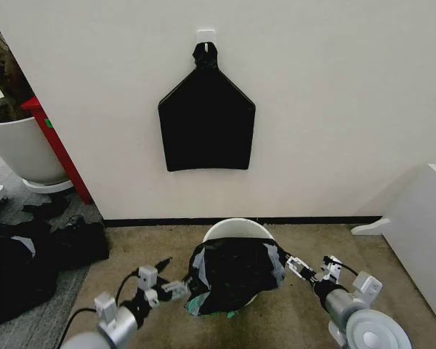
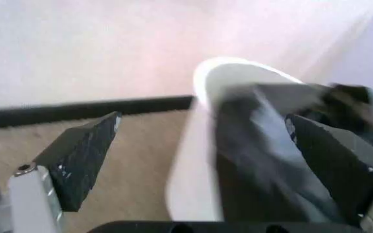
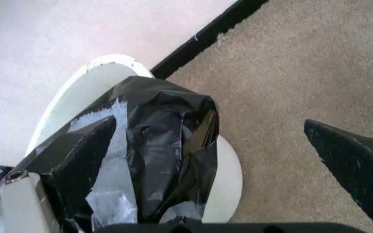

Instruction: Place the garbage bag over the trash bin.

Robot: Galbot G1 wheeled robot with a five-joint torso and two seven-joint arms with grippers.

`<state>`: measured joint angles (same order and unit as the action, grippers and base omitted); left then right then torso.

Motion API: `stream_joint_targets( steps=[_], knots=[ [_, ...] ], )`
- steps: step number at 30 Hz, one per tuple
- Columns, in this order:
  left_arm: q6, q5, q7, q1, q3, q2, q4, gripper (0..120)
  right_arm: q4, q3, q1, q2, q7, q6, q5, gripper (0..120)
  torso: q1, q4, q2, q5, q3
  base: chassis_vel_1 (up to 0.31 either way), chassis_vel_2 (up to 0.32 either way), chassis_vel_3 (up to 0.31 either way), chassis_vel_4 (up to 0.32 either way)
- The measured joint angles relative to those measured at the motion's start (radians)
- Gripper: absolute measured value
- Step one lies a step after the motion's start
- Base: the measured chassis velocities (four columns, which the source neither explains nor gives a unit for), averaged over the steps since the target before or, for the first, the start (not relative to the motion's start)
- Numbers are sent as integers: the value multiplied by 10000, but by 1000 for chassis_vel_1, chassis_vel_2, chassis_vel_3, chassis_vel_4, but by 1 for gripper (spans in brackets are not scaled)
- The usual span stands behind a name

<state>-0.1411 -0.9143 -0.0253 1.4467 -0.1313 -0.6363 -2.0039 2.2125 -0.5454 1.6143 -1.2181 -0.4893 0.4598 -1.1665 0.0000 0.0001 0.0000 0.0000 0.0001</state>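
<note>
Looking at the garbage bag (image 1: 232,273), we see it crumpled over the near part of the trash bin (image 1: 236,227), whose far rim remains uncovered. The bin stands on the carpet (image 1: 312,240), near the wall (image 1: 334,109). Our left gripper (image 1: 176,290) is at the bag's left side and our right gripper (image 1: 291,265) at its right side. Both have their fingers spread apart, holding nothing.

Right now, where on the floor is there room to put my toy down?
Bare carpet lies right of the bin, up to the white board, and left of the bin by the wall. Crowded: the bag with the left claw and right claw, and black stuff far left.
</note>
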Motion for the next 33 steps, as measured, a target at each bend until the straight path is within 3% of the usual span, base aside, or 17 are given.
stream_joint_targets(
  steps=[2, 6, 10, 15, 19, 26, 33],
  knots=[
    [56, -13, 65, -695, 53, -68, 635, 100, 6, -9, 10, 9, -12, -13, -16, 100, 0, -3, 0, -2, 0, 0, 0, 0, 0],
    [-42, 56, 290, -1085, 52, -14, 919, 100, 8, -44, 14, 23, -52, -25, -21, 100, 0, -2, -1, -5, 1, 0, 0, 0, 0],
    [195, -481, 479, -524, -376, 400, -306, 100, 23, -130, 75, -39, -59, -26, -23, 100, 0, -3, 0, 5, -2, 0, 0, 0, 0],
    [442, -335, 707, 276, -489, 826, -963, 100, -115, -163, 32, -128, -55, -44, -14, 100, 0, 0, 0, 3, -2, 0, 0, 0, 0],
    [732, -19, 724, 642, -368, 863, -1020, 100, -238, -225, 0, -162, -38, -53, -15, 100, 0, 1, 0, -1, -1, 0, 0, 0, 0],
    [1288, 215, 737, 500, 22, 908, -602, 100, -404, -297, 15, -205, 9, -78, -26, 100, 0, 0, 0, 0, -2, 0, 0, 0, 0],
    [1431, 204, 718, -825, 302, 880, 349, 100, -469, -338, 126, -284, 63, -119, -18, 100, 0, -1, 0, -1, -1, 0, 0, 0, 0]
  ],
)
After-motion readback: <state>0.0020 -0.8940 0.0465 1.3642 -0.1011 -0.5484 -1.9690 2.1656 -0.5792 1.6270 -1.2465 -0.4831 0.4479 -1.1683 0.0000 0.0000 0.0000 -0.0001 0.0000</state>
